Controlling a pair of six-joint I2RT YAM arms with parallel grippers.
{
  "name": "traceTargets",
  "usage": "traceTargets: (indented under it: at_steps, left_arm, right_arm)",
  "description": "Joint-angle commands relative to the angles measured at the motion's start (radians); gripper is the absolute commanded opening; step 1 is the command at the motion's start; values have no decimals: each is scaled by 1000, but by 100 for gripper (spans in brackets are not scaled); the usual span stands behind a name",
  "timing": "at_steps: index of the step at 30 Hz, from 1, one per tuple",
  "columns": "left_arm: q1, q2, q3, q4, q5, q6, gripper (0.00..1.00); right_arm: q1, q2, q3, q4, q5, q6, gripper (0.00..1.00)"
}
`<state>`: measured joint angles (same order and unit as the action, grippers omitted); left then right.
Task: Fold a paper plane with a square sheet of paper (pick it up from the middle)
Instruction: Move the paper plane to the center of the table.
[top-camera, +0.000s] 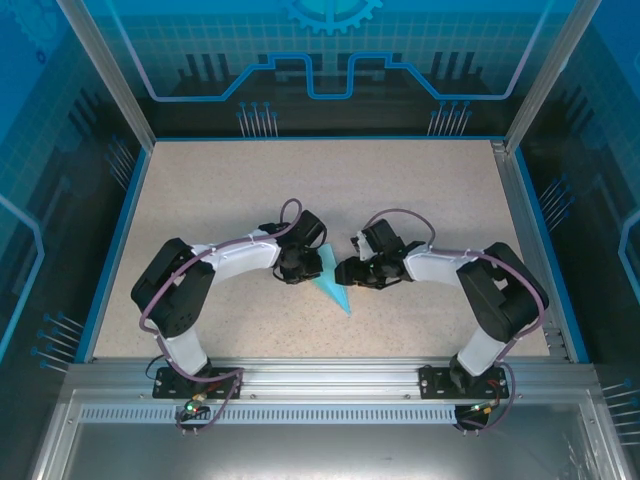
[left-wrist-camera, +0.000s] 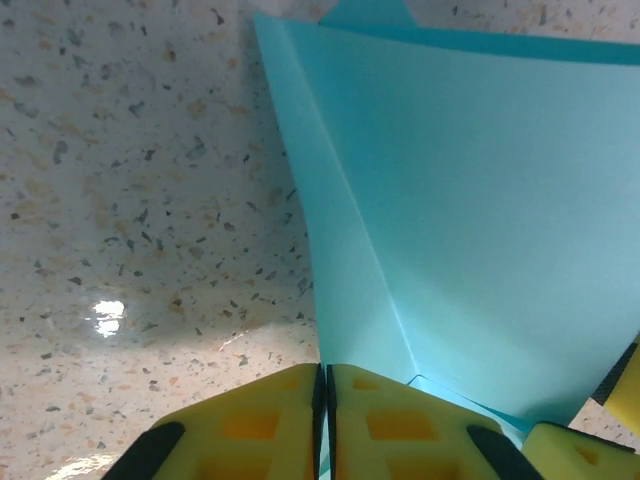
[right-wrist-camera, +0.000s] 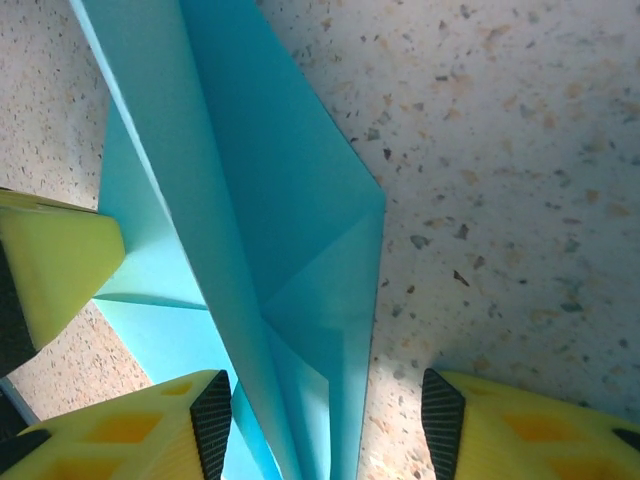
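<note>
- Both arms are seen bent inward, wrists meeting at mid-table.
- The left gripper (top-camera: 297, 265) is clamped on the left edge of the paper plane (top-camera: 333, 285), its yellow pads (left-wrist-camera: 400, 420) pressed together.
- The right gripper (right-wrist-camera: 325, 420) is held apart, astride the plane's raised crease.
- The matte light blue plane is laid point-nearward on the speckled beige table (top-camera: 300, 180), which is walled by blue panels (top-camera: 40, 150).

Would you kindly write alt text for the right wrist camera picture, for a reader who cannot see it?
A folded light blue paper plane sits on a speckled table, its raised centre fold running up from between the open right gripper's two yellow fingers. Another yellow pad sits at the paper's left edge.
</note>
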<state>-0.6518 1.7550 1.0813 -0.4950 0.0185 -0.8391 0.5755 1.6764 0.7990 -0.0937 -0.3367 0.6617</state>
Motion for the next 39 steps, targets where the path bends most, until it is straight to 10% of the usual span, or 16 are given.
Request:
traceTargets:
  at_steps: [1, 39]
  left_arm:
    - [4, -23, -13, -20, -15, 4, 12]
    - [3, -47, -20, -7, -2, 6, 13]
  right_arm:
    - [16, 29, 28, 29, -43, -10, 56]
    - [106, 119, 147, -116, 37, -105, 27]
